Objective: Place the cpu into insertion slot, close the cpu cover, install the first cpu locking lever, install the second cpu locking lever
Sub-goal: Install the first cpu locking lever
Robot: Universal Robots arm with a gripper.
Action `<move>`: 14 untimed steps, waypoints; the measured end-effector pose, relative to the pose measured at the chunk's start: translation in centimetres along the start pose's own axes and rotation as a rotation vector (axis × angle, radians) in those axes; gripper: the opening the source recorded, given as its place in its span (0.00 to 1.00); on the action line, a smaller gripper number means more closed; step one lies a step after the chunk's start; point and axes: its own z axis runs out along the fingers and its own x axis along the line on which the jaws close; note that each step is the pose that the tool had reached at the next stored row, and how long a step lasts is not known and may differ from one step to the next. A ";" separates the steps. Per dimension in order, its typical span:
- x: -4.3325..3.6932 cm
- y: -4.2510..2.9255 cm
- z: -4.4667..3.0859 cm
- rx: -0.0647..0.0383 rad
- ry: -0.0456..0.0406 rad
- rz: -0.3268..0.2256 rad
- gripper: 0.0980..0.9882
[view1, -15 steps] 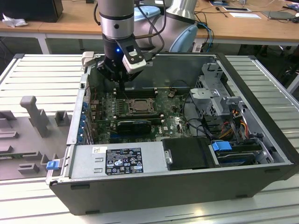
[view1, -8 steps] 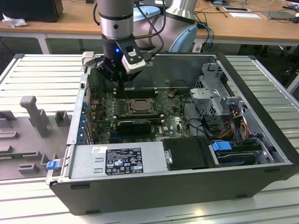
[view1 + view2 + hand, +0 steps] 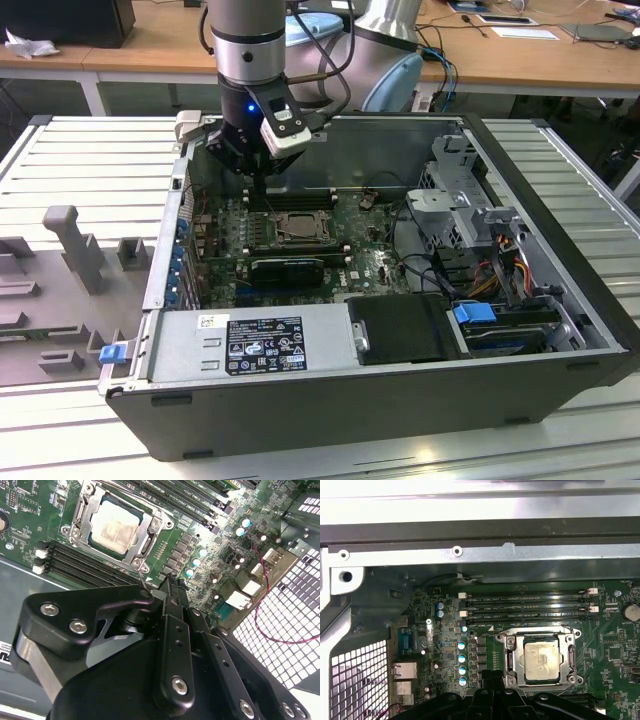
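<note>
Looks like we've got the cpu [image 3: 114, 526] seated in the insertion slot [image 3: 506, 656], cpu cover [image 3: 145, 527] down around it. Gripper [image 3: 170, 586] hovers just beside the socket, jaws clenched and empty.

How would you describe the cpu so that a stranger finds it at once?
Look inside the open computer case, at the green board on its floor. Between rows of long black memory slots sits a square metal-framed socket. The cpu is the pale silvery square in its window, the one light flat plate there.
</note>
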 end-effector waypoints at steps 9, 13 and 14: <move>0.02 0.00 0.00 0.000 0.0000 0.000 0.01; 0.15 -0.01 0.00 0.000 0.0000 0.000 0.01; 0.21 -0.01 0.00 0.000 -0.0001 0.000 0.01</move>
